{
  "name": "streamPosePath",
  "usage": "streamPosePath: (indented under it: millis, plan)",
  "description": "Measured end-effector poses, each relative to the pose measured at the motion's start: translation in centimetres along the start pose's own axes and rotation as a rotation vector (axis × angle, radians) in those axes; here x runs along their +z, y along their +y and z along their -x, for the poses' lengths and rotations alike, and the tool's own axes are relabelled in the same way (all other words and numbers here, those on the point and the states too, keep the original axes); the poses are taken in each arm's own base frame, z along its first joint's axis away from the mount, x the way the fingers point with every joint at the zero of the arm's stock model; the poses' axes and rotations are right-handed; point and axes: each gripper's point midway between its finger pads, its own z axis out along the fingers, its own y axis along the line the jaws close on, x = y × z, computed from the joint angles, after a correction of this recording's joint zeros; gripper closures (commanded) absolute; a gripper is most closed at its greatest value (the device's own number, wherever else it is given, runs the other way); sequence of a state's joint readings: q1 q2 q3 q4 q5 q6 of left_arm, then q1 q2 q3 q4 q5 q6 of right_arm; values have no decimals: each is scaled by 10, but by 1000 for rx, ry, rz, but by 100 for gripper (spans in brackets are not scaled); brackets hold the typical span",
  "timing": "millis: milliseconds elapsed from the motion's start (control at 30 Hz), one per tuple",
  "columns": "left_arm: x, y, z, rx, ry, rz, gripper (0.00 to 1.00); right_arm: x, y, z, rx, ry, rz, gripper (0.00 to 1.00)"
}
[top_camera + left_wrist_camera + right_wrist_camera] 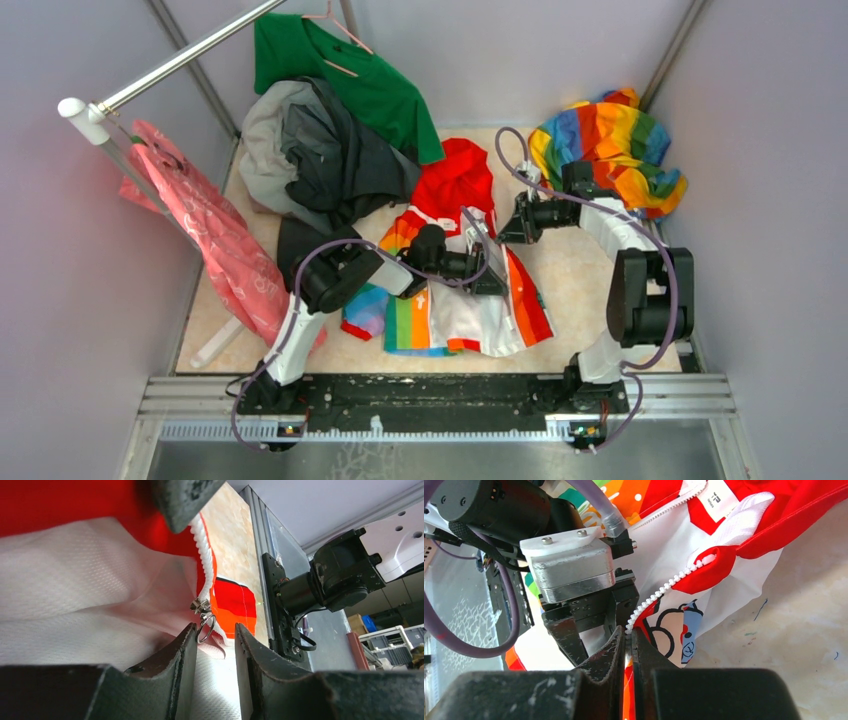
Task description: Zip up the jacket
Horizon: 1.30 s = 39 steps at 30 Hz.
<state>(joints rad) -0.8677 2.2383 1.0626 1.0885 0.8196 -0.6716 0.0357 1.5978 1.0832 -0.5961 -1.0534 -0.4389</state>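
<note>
White neck label [719,495] on the jacket [664,545] bears small unreadable print.

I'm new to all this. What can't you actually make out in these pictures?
Top view: the left pincer covers the small metal zip slider on the white, rainbow-striped jacket.
Left wrist view: a blurred dark shape at the top edge hides where the white zip teeth lead.
Right wrist view: the white neck label's print is too small to read; the right pincer hides the zip below it.
</note>
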Motion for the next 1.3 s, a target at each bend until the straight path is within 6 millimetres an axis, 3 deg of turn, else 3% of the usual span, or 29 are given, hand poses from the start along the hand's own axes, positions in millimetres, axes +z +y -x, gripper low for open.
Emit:
streamPosePath:
  millis: [267,400,567,867,1300]
  plan:
    - [-1,3,-5,-21,16,14,77,0,-1,0,-1,2,-6,94]
    - [-3,5,-3,-37,13,20,90,0,-2,0,-3,4,-11,95]
    - [-5,7,-2,-68,13,26,100,-1,-3,0,-9,5,-24,95]
    - [-9,-7,1,-213,38,4,100,-7,-9,9,-49,-32,-106,98]
    - [-10,-22,-3,-478,79,-10,100,3,10,10,-89,-115,-81,100]
